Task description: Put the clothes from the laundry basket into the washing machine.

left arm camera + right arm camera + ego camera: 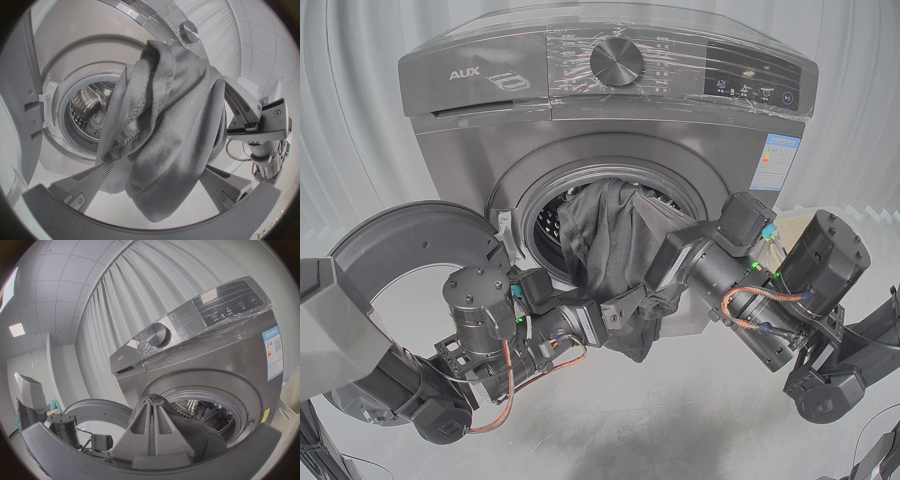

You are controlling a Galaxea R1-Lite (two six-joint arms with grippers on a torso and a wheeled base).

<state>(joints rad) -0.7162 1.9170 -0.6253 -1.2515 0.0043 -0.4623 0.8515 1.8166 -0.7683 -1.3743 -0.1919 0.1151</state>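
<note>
Grips a dark garment (600,250) in the right pincer (152,424), fingers pressed flat together on a fold, at the centre of the head view, right at the mouth of the washing machine (487,156); sets the pinch high, seemingly so the cloth clears the lower rim; leaves most of the fabric hanging outside, below the opening, not yet in the drum (84,103). Holds the left pincer (154,168) wide open around the drooping cloth, lower centre of the head view, one finger to each side of the cloth, gripping nothing; looks placed to lift the loose tail inward. Shows the door (412,250) swung aside at centre left, out of both arms' way; shows clothes (206,415) already inside the drum; shows a pale laundry basket (290,396) at the right edge of the right wrist view, near the machine, likely for short carries.
</note>
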